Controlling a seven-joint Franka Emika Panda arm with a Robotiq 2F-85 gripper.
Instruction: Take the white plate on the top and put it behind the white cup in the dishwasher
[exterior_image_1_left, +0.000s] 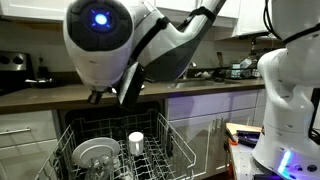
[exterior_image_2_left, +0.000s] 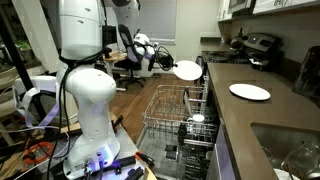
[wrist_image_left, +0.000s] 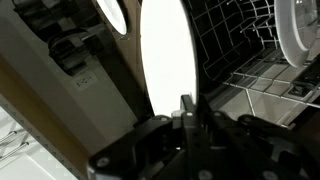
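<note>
The gripper (wrist_image_left: 185, 108) is clamped on the rim of the white plate (wrist_image_left: 165, 55), its jaws pinched together on the edge. In the wrist view the plate stands upright and is seen nearly edge-on. In an exterior view the gripper (exterior_image_2_left: 167, 67) holds the plate (exterior_image_2_left: 186, 70) in the air, above the far end of the pulled-out wire rack (exterior_image_2_left: 172, 115) and clear of its tines. The rack belongs to the dishwasher (exterior_image_1_left: 150, 112), whose interior is dark.

The white cup (exterior_image_1_left: 136, 142) stands in the rack, just right of a greyish glassy dish (exterior_image_1_left: 95, 152) (not the piece to move). A second white plate (exterior_image_2_left: 249, 92) lies flat on the counter (exterior_image_2_left: 240, 125), to the right of the rack.

I judge the step in hand to be the carry: the plate is lifted but not yet placed. The next move calls for lowering it on edge into a row of tines on the far side of the cup. It must not knock the cup or the dish, and the jaws should open only once the tines bear the plate.
</note>
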